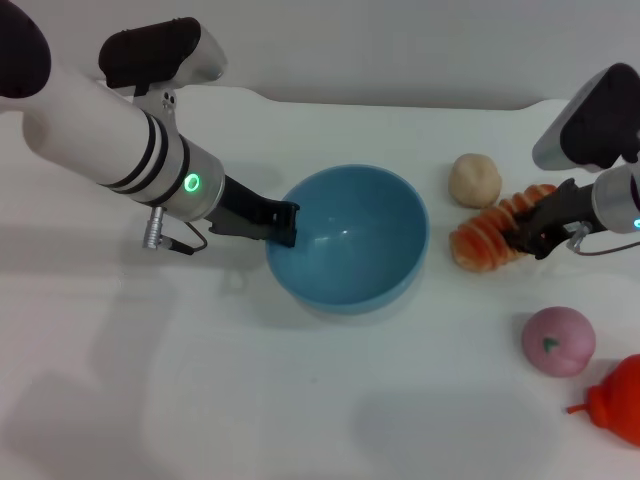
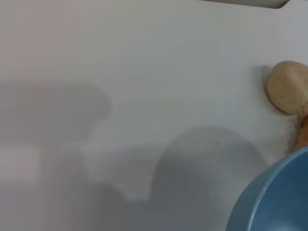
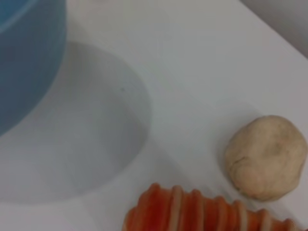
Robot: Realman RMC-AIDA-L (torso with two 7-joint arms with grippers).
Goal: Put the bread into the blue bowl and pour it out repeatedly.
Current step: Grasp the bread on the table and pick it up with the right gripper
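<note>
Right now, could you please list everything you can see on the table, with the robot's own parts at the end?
bowl: one, light blue, empty, middle of the table.
bread: one, orange with cream stripes, lying on the table to the right of the bowl.
bun: one, beige, round, just behind the bread.
pink ball: one, front right.
red toy: one, at the front right edge, partly cut off.
table: one, white.
left pincer: black, clamped on the bowl's left rim.
right pincer: black, around the bread's middle.
</note>
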